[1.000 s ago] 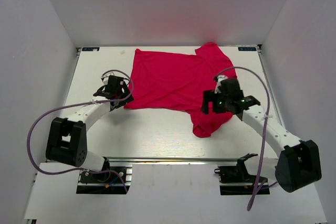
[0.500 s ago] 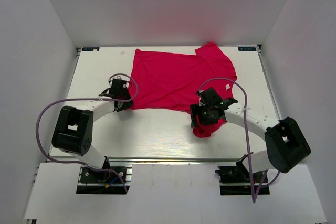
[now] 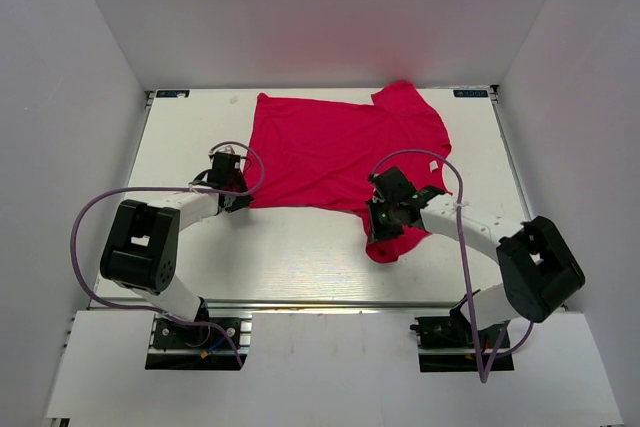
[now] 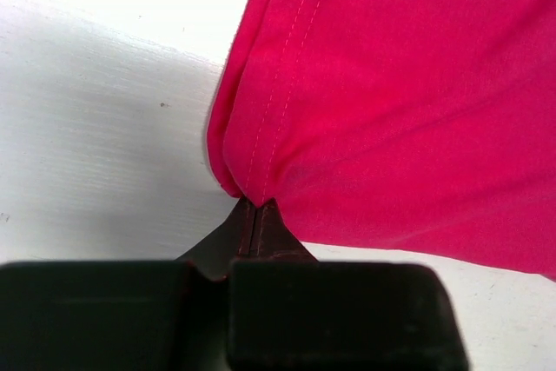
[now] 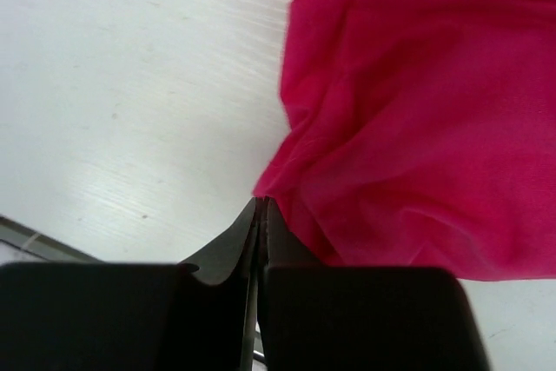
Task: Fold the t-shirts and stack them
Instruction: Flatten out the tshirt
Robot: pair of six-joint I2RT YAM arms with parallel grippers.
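Pinched thinly at edges: plain crimson-pink cloth t-shirt (image 3: 330, 147), in left gripper (image 4: 254, 215) at 8 o'clock, right gripper (image 5: 261, 210) at 5. Likely to slip on lifting, skewing fold.

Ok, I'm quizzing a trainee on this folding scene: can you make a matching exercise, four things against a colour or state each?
Things: 1 left gripper; 2 right gripper; 3 t-shirt; 4 table.
States: a white; b shut on the t-shirt's bunched near sleeve; c crimson-pink, spread out; d shut on the t-shirt's near left corner.
Pairs: 1-d; 2-b; 3-c; 4-a
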